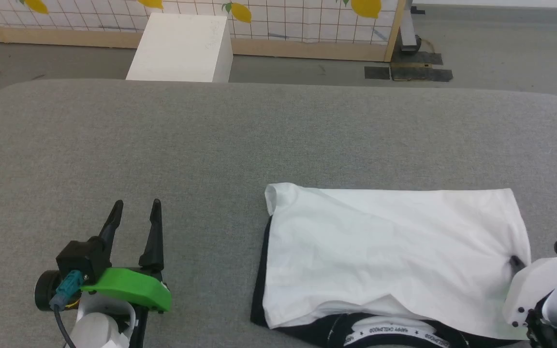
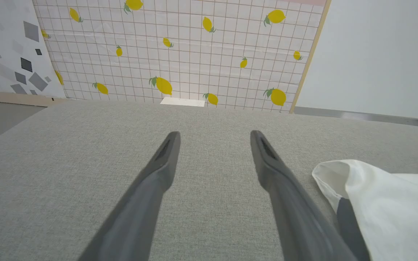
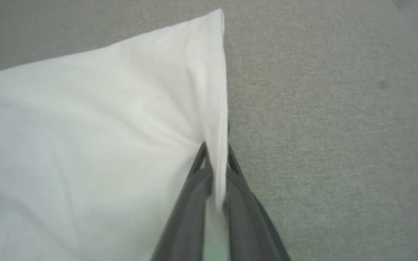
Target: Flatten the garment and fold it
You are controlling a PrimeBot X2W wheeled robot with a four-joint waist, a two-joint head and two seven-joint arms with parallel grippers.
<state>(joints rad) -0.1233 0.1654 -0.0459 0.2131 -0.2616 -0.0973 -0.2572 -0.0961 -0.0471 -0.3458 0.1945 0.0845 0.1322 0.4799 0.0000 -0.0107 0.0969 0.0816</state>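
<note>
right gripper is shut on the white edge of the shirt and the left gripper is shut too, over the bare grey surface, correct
No: the left gripper is open, fingers spread apart, as the left wrist view shows. It is over the bare grey surface, and the right gripper is shut on the white edge of the shirt.
</note>
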